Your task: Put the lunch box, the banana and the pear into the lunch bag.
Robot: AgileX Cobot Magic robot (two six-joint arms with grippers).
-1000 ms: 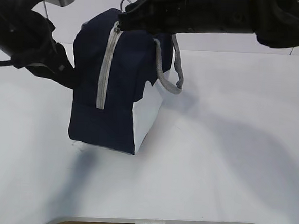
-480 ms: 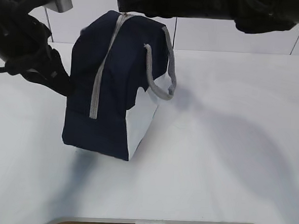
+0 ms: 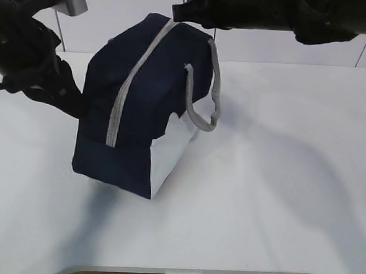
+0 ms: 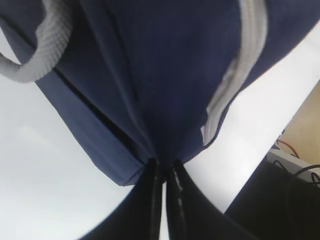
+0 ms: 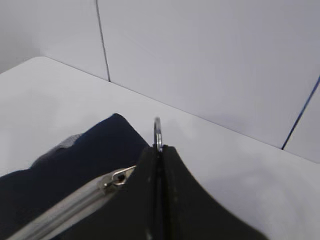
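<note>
Navy fabric fills the middle of your exterior view: the bag point(image 3: 141, 103) is held above the white tabletop point(image 3: 279, 192), tipped so its top leans toward 1 o'clock and its base corner points to 7 o'clock. A grey zipper point(image 3: 132, 81) runs along the top face from about 1 o'clock down to 7 o'clock, and it looks closed along the stretch you can see. One grey handle point(image 3: 203, 104) hangs in a loop over the white side panel point(image 3: 169, 155) at the bag's 4 o'clock side.

Your right pincer point(image 3: 178, 12) comes in from 2 o'clock, above the bag's upper end. In the right wrist view its jaws are clenched on the metal ring pull point(image 5: 158, 132), whose rim sticks up just above the fingertips; the slider point(image 5: 116, 177) sits just at 8 o'clock of them, at the end of the zipper tape.

Your left pincer point(image 4: 164, 167) is at the bag's 9 o'clock side in the exterior view, mostly hidden behind the dark arm point(image 3: 33, 53). The left wrist view shows its two jaws pressed together, pinching a fold of the navy fabric at the bag's lower edge. The second handle point(image 4: 42, 47) curves at 10 o'clock in that view, and the zipper tape runs down at 2 o'clock.

You cannot see the box, banana or pear in any view.
</note>
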